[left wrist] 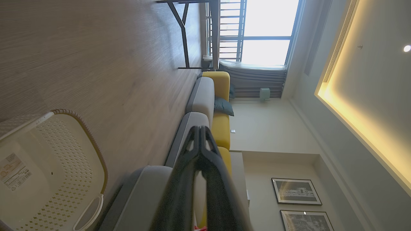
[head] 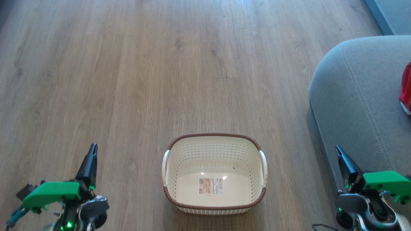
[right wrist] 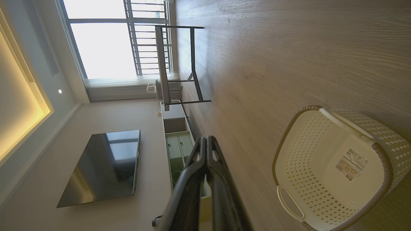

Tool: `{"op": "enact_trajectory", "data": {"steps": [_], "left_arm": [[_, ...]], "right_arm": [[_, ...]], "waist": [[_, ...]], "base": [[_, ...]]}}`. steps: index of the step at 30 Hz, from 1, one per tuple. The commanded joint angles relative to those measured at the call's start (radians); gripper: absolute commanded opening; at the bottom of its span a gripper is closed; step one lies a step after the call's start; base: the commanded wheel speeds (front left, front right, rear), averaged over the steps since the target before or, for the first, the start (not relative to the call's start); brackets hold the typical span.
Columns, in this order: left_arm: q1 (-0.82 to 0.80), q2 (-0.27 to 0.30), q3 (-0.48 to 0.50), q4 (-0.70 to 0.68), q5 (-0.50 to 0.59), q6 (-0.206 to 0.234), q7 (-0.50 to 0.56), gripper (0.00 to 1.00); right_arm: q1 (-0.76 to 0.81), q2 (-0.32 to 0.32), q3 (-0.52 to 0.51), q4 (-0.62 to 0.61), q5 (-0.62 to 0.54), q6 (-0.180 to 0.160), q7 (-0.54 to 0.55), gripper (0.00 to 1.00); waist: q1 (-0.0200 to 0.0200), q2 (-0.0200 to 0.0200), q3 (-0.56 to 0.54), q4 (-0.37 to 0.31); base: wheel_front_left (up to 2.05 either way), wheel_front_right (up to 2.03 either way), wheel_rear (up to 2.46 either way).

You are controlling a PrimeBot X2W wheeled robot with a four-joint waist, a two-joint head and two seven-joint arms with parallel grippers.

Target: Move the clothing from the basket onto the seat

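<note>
**A:** What could go wrong from here?

**B:** Not much, I'd judge. The small cream perforated plastic basket with the brown woven-look rim (head: 213,135) stands empty on the pale wood-plank floor (head: 128,80), between the two grippers and slightly ahead of them. The left gripper (head: 92,150) and the right gripper (head: 339,151) each have their dark fingers pressed together, holding nothing.

**A:** And the clothing?

**B:** A bright red soft garment (head: 406,85) lies on the large grey fabric seat cushion (head: 353,96), well ahead of the right gripper and to its outer side. The picture's edge cuts it off, so I cannot tell how securely it lies. The right gripper hangs close to the cushion's front, so an outward swing could rub the upholstery. An inward sweep of either arm could knock the light basket over.

**A:** Any writing?

**B:** There's a white sticker label (head: 210,186) on the basket's inside bottom, with a barcode and a small orange picture. The print is too small to read, and no brand can be made out.
</note>
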Motion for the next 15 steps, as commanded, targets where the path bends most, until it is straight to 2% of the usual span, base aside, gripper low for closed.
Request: {"op": "enact_trajectory", "data": {"steps": [1,15], "left_arm": [[-0.056,0.005,0.036,-0.035,-0.004,-0.007,0.004,0.0],[-0.056,0.005,0.036,-0.035,-0.004,-0.007,0.004,0.0]], "right_arm": [[-0.034,0.0,0.017,-0.041,-0.004,0.007,0.009,0.0],[-0.034,0.002,0.016,-0.041,-0.006,0.007,0.011,0.0]], "waist": [[0.0,0.0,0.0,0.0],[0.0,0.0,0.0,0.0]], "base": [[0.0,0.0,0.0],[0.0,0.0,0.0]]}}
